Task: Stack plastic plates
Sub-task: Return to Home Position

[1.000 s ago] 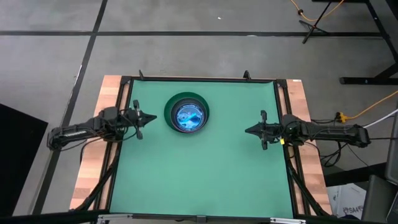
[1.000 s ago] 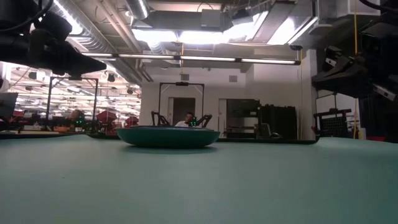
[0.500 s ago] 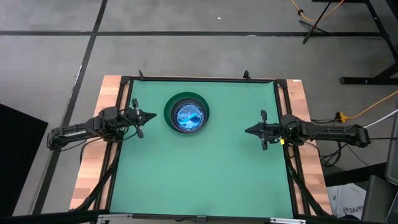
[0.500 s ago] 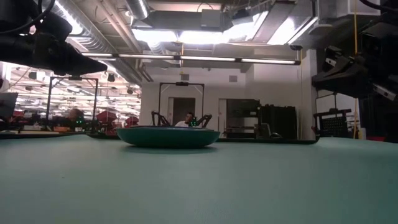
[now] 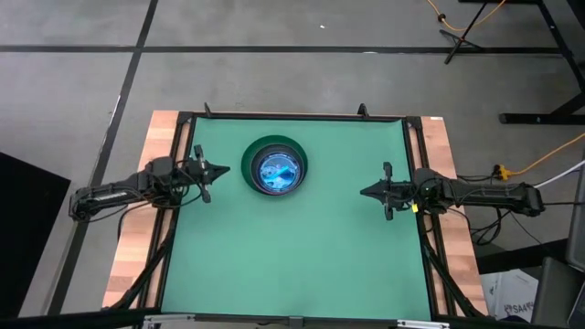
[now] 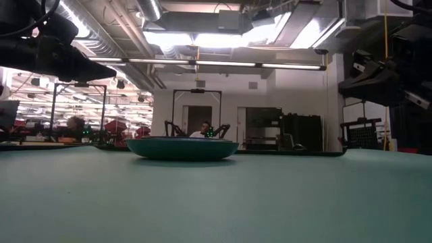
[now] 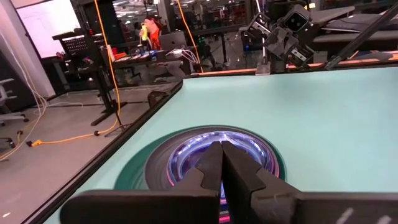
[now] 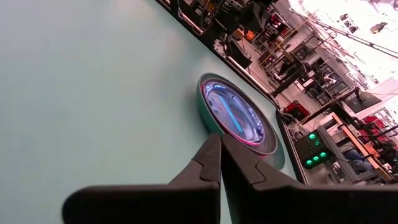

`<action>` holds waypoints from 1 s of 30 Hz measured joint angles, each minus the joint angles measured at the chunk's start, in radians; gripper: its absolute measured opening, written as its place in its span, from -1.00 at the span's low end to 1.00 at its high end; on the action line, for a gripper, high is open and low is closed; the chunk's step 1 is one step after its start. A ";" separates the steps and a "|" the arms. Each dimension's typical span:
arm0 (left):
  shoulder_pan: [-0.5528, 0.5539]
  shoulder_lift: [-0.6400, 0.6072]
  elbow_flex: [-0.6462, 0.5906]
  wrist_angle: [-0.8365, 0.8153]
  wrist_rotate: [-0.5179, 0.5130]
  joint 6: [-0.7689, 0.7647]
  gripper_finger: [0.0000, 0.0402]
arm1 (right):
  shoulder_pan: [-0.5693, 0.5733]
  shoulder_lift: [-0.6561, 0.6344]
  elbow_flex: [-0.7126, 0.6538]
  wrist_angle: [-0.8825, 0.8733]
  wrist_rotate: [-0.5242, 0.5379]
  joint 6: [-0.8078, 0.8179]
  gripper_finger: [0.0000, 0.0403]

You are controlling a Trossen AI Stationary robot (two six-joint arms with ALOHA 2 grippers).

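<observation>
The plastic plates (image 5: 275,167) stand in one stack on the green mat at the far left of the middle. The large dark green plate (image 6: 182,148) is at the bottom, a dark grey one (image 7: 158,168) lies in it, and pink and cyan ones (image 8: 235,115) lie inside. My left gripper (image 5: 225,171) is shut and empty, above the mat left of the stack. My right gripper (image 5: 362,191) is shut and empty at the right side.
The green mat (image 5: 292,256) is framed by a black rail (image 5: 292,116) on a wooden table. The right arm (image 7: 280,34) shows across the mat in the left wrist view. The room with desks and racks lies beyond the far edge.
</observation>
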 joint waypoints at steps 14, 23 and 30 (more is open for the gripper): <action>0.000 0.000 0.000 0.000 0.000 0.000 -1.00 | 0.000 0.000 0.000 0.020 -0.137 -0.023 -0.98; 0.000 0.000 0.000 0.000 0.000 0.000 -1.00 | -0.013 -0.014 0.000 0.038 -0.375 -0.295 -0.98; 0.000 0.000 0.000 0.000 0.000 0.000 -1.00 | -0.077 -0.057 0.000 0.041 -0.503 -0.440 -0.98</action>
